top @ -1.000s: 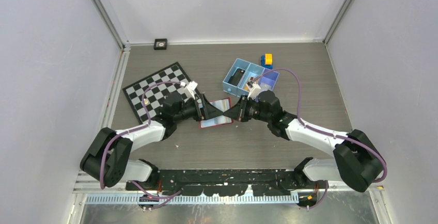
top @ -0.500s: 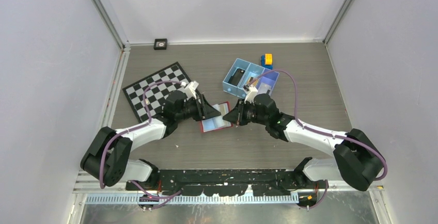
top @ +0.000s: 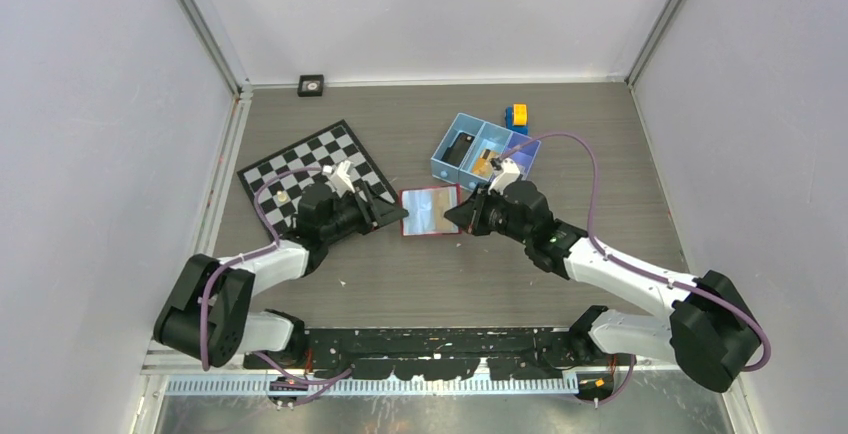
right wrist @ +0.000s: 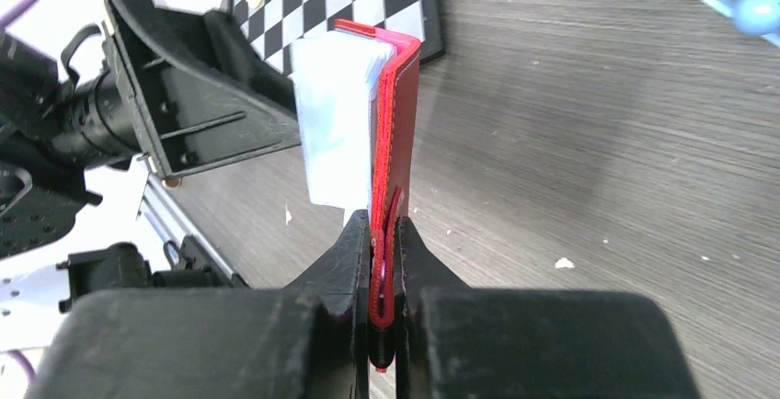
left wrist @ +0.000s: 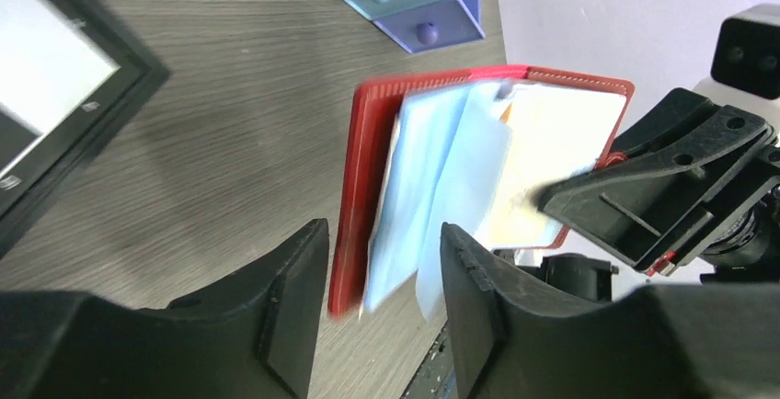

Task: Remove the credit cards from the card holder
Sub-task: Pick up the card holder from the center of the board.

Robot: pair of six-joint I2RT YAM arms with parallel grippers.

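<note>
The red card holder [top: 430,212] hangs open between the two arms, its pale blue-grey sleeves showing. My right gripper [top: 460,220] is shut on its right edge; in the right wrist view the fingers [right wrist: 384,229] pinch the red cover [right wrist: 397,132] upright. My left gripper [top: 398,217] is open at the holder's left edge. In the left wrist view the red cover [left wrist: 354,206] and loose blue sleeves [left wrist: 432,178] hang between the spread fingers without touching them. An orange sliver [left wrist: 504,110] shows at one sleeve's top. No card shows clear of the holder.
A checkered board [top: 305,176] lies at the left, close behind my left arm. A blue three-compartment tray [top: 440,159] with small items stands behind the holder. A yellow and blue block [top: 517,116] sits beyond it. A small black square [top: 311,84] sits at the back wall.
My left gripper has drawn back to the left. The holder has swung open wider and shifted slightly towards the back, held only by my right gripper.
</note>
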